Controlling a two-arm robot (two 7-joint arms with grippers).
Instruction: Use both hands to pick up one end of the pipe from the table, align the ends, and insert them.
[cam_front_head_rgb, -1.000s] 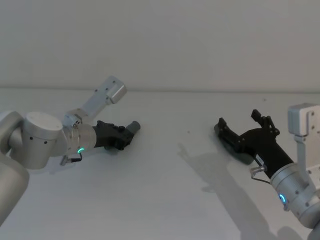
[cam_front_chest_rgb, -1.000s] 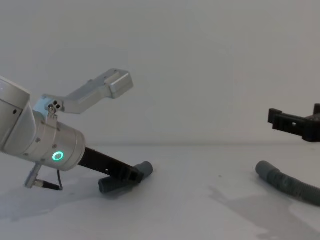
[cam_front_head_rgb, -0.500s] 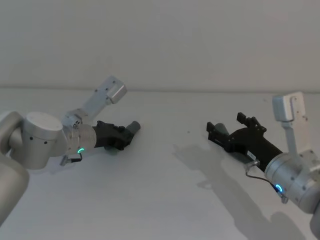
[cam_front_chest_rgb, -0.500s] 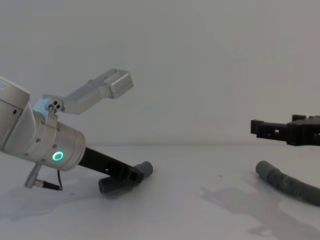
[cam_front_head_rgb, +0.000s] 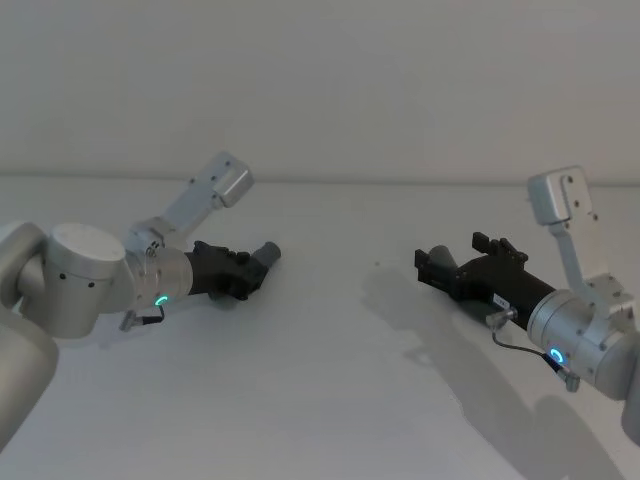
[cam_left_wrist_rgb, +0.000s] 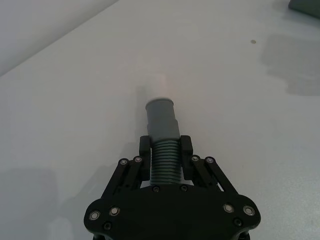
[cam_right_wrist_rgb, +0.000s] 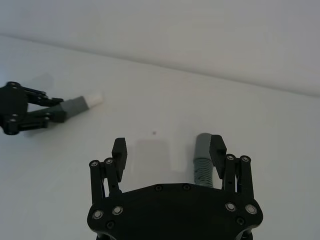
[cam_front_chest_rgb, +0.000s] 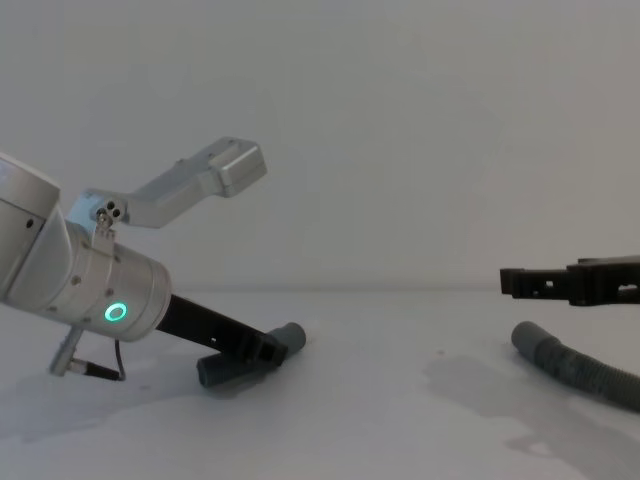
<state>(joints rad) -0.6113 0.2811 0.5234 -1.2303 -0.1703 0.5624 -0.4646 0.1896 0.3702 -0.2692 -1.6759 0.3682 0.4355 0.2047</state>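
A plain white wall stands behind a flat white table. The table fills the low part of the head view.

The big silver round left arm comes in from the left side. It has a glowing green ring on its wrist. The silver right arm comes in from the right side, well apart from the left one.

The black left gripper reaches forward and sits low over the table. Its two fingers are squeezed tight on the ribbed part of the short, straight grey hose piece. This piece touches the table.

The black right gripper hangs above the table on the right. Its fingers are spread wide and hold nothing.

The longer, curved grey ribbed hose piece lies on the table under the right gripper. The chest view shows a gap between them. In the right wrist view, the hose sits just beside one finger.

The smooth grey cuff of the short piece sticks out past the left fingers. It points toward the right side.

The smooth grey cuff of the long piece points toward the middle of the table.

A small white spot of light lies just past the short piece's cuff.
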